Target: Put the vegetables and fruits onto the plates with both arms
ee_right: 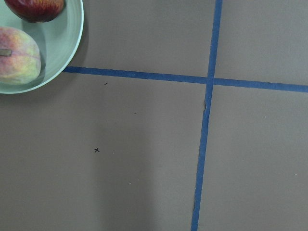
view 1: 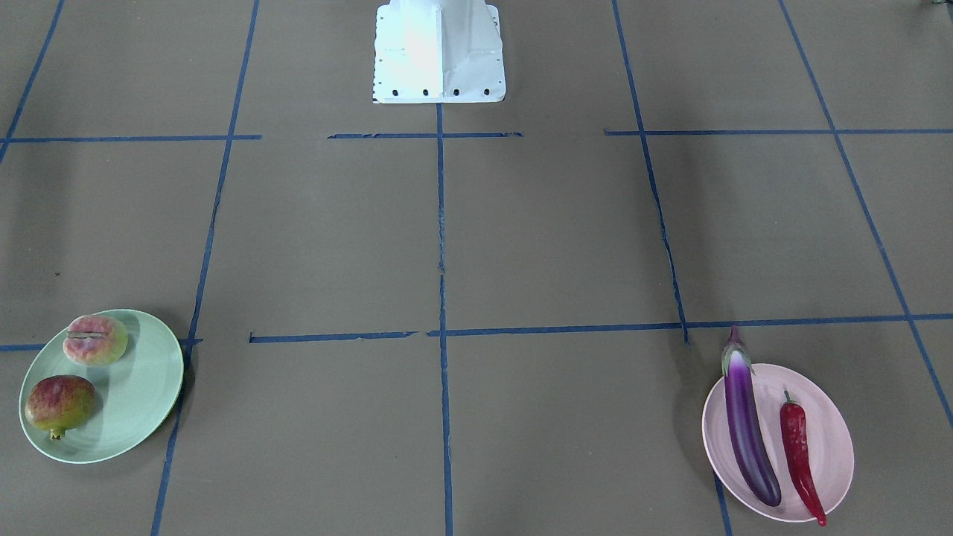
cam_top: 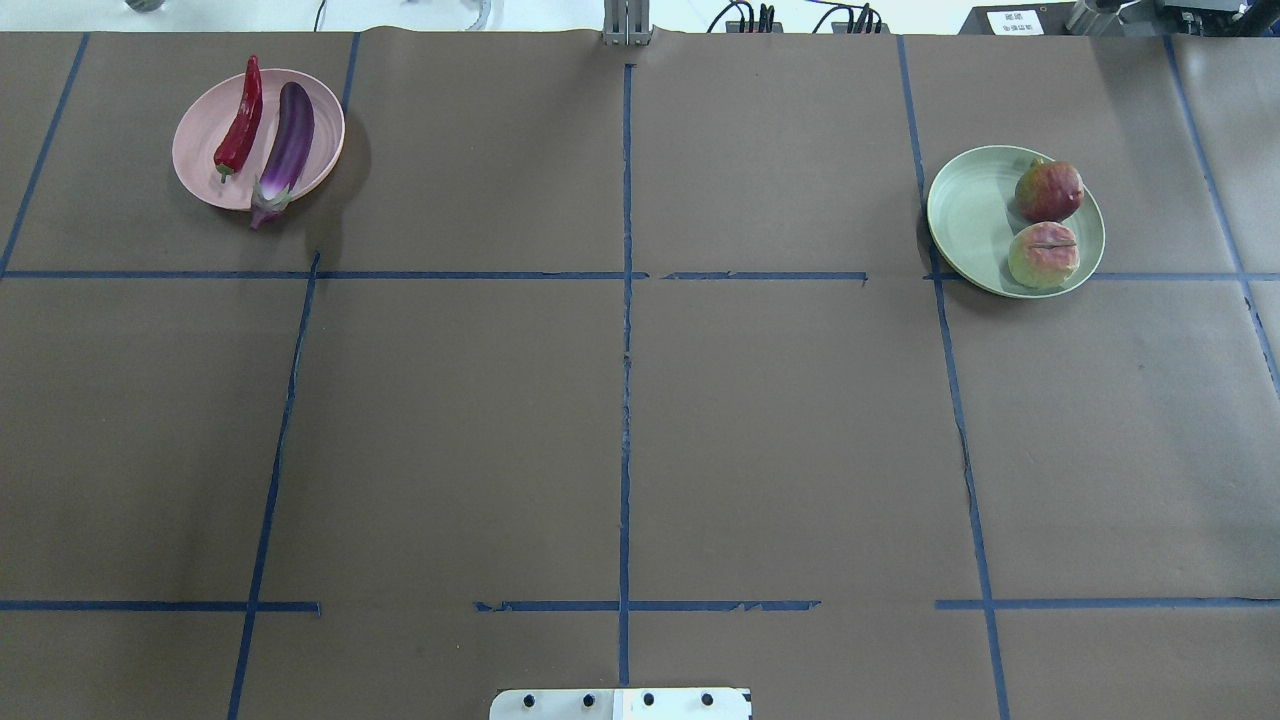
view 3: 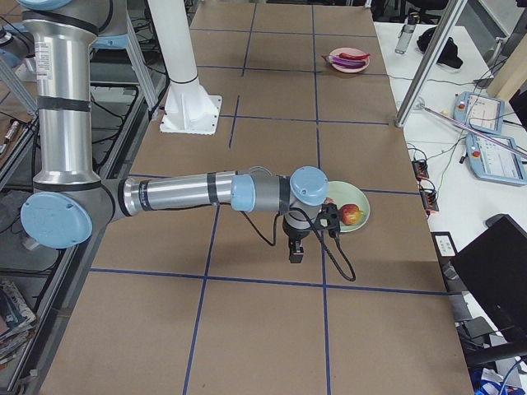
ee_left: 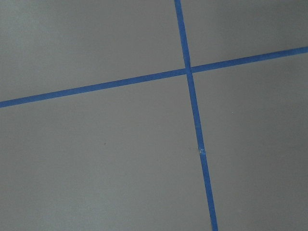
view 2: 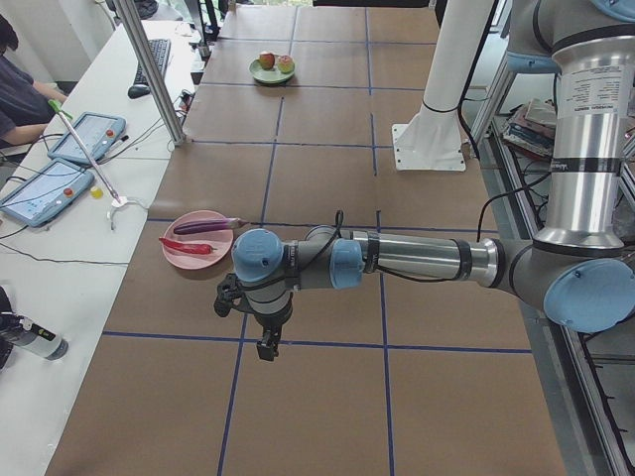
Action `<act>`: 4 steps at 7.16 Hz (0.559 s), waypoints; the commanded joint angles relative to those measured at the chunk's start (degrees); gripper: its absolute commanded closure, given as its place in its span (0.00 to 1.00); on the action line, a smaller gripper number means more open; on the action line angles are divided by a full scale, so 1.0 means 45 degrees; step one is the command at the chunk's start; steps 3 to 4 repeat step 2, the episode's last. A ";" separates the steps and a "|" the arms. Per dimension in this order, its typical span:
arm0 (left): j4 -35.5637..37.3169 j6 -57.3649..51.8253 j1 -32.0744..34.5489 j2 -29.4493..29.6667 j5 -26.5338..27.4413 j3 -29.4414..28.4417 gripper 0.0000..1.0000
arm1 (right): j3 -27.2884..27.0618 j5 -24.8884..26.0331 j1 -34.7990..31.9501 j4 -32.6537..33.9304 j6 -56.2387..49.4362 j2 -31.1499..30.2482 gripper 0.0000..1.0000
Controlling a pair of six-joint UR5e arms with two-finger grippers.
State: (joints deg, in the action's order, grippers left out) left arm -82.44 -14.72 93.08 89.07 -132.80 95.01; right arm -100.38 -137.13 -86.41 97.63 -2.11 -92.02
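The purple eggplant (view 1: 748,428) and the red chili (view 1: 798,450) lie side by side on the pink plate (view 1: 832,433). The pomegranate (view 1: 59,404) and the peach (view 1: 95,339) sit on the mint green plate (view 1: 141,387). My left gripper (view 2: 266,347) hangs over bare table a little short of the pink plate (view 2: 184,258). My right gripper (view 3: 296,252) hangs beside the green plate (view 3: 361,220). Both show only in the side views, so I cannot tell whether they are open or shut. The right wrist view shows the green plate's rim (ee_right: 70,53) with the peach (ee_right: 17,62).
The table is brown paper marked with blue tape lines (cam_top: 626,400). The white base block (view 1: 439,52) stands at the robot's edge. An operator, tablets (view 2: 45,188) and a metal post (view 2: 149,69) are along the far table edge.
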 commanded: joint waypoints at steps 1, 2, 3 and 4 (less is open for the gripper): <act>0.0000 -0.0011 0.0000 -0.0027 0.0000 0.0058 0.00 | -0.0018 0.0004 0.0004 0.0004 0.0000 0.0000 0.00; 0.0000 -0.0011 0.0000 -0.0027 -0.0019 0.0077 0.00 | -0.0037 0.0004 0.0004 -0.0112 0.0019 0.0019 0.00; 0.0000 -0.0011 0.0000 -0.0027 -0.0019 0.0077 0.00 | -0.0037 0.0004 0.0004 -0.0112 0.0019 0.0019 0.00; 0.0000 -0.0011 0.0000 -0.0027 -0.0019 0.0077 0.00 | -0.0037 0.0004 0.0004 -0.0112 0.0019 0.0019 0.00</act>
